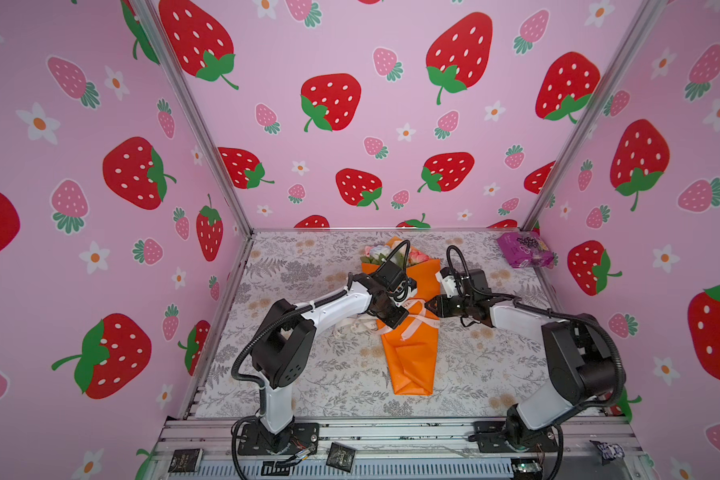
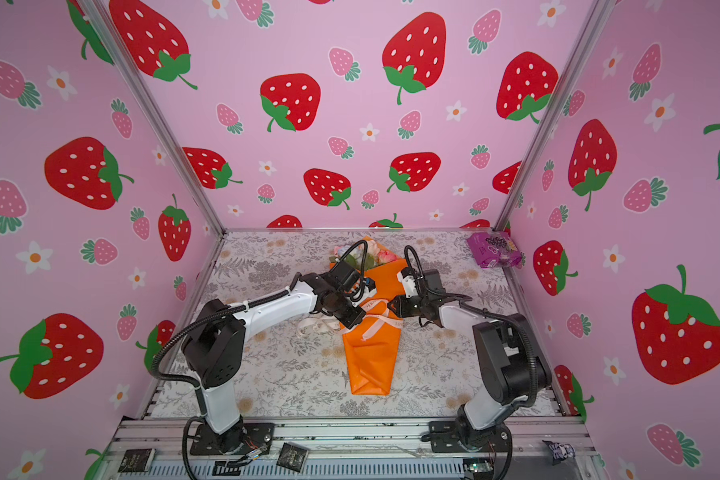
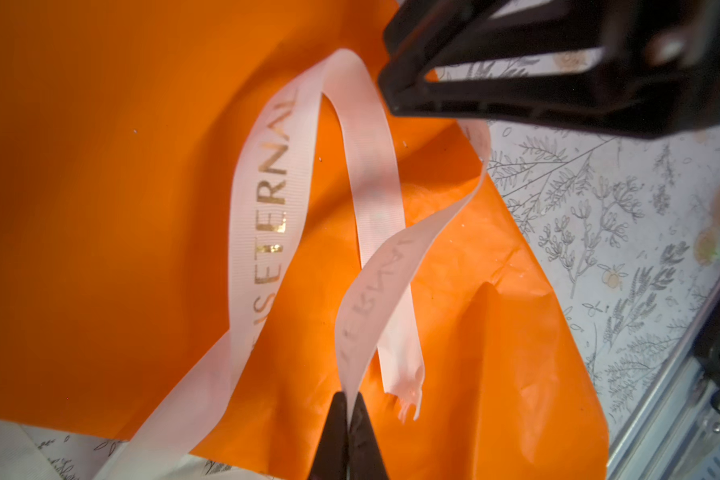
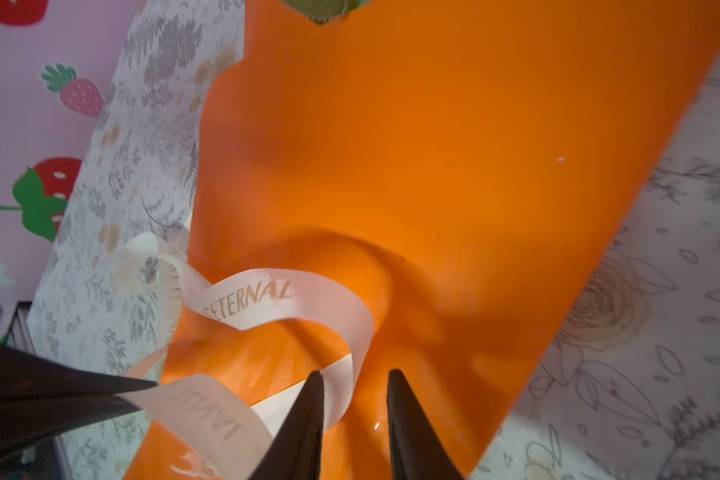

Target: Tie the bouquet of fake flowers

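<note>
The left arm [image 1: 333,305] and right arm [image 1: 516,318] pair white link shells with black joint housings. Ribbed black hose [image 1: 242,361] runs alongside, cinched by a white tie [image 1: 312,306]. Base plates [image 1: 306,434] are flat and black. The left pincer [image 3: 351,397] and right pincer [image 4: 356,374] have black, pointed fingers.

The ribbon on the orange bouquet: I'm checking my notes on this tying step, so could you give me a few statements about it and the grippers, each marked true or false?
1. The left gripper is shut on the ribbon. True.
2. The right gripper is clamped shut. False: its jaws stand apart.
3. The bouquet of fake flowers stands upright. False: it lies flat on the table, flower heads toward the back wall.
4. The ribbon bears gold lettering. True.
5. The purple packet lies on the bouquet. False: it sits apart, in the far right corner.
</note>
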Controlling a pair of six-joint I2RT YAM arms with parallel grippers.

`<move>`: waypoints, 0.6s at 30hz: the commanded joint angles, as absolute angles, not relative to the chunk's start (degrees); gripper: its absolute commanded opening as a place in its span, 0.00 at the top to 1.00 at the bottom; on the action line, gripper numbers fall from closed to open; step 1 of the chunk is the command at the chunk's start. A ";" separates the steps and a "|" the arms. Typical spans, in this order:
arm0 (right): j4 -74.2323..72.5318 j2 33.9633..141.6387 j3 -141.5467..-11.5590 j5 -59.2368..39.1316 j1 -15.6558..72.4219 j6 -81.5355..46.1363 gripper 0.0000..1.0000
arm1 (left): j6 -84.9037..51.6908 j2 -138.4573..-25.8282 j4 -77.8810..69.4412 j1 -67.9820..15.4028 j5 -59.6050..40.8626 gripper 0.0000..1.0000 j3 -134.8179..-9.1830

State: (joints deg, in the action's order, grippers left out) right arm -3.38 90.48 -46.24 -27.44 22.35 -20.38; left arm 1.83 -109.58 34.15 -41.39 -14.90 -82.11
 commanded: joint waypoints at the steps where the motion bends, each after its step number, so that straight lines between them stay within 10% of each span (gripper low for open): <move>1: -2.19 85.49 -45.09 -21.85 22.06 -25.38 0.60 | -0.06 -111.00 34.26 -41.06 -16.44 1.00 -85.07; 18: -13.40 77.79 -31.84 -13.82 38.15 -50.17 0.64 | -3.42 -111.70 32.87 -39.24 -17.90 1.00 -84.79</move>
State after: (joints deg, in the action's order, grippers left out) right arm -9.56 74.74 -31.16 -16.43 36.95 -45.25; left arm -3.14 -111.55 32.80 -39.20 -16.73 -82.65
